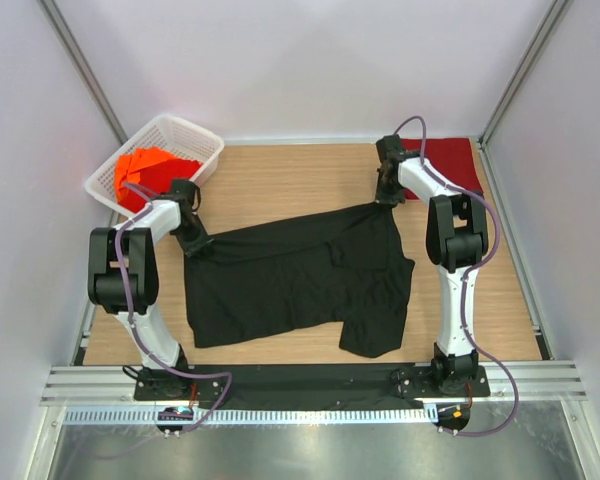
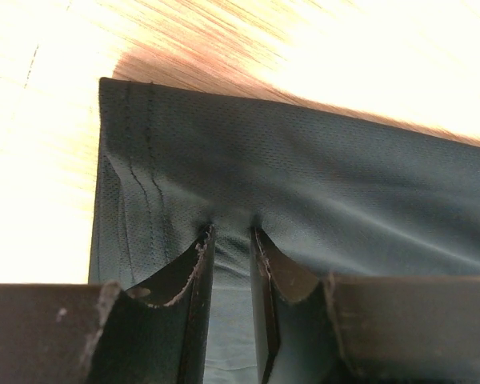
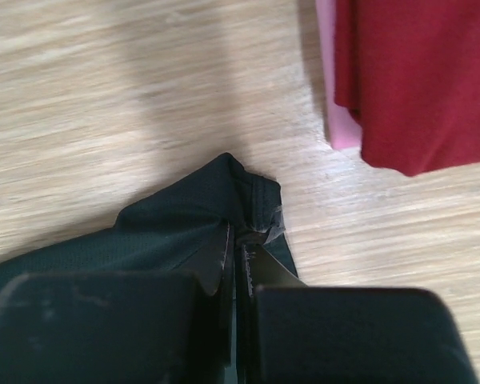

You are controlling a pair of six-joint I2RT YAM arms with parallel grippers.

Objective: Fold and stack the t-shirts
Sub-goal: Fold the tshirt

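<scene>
A black t-shirt (image 1: 300, 280) lies spread across the middle of the wooden table. My left gripper (image 1: 198, 243) is at its far left corner. In the left wrist view the gripper (image 2: 232, 232) is open by a narrow gap, its fingers pressed into the black cloth (image 2: 320, 184), with a puckered ridge of cloth between them. My right gripper (image 1: 385, 195) is at the shirt's far right corner. In the right wrist view it (image 3: 238, 236) is shut on a bunched corner of the black cloth (image 3: 176, 216). A dark red t-shirt (image 1: 450, 160) lies folded at the back right.
A white lattice basket (image 1: 195, 135) at the back left holds bright orange-red t-shirts (image 1: 145, 170). A pink edge (image 3: 336, 96) shows under the dark red shirt (image 3: 416, 80), close beyond my right gripper. Grey walls enclose the table on three sides.
</scene>
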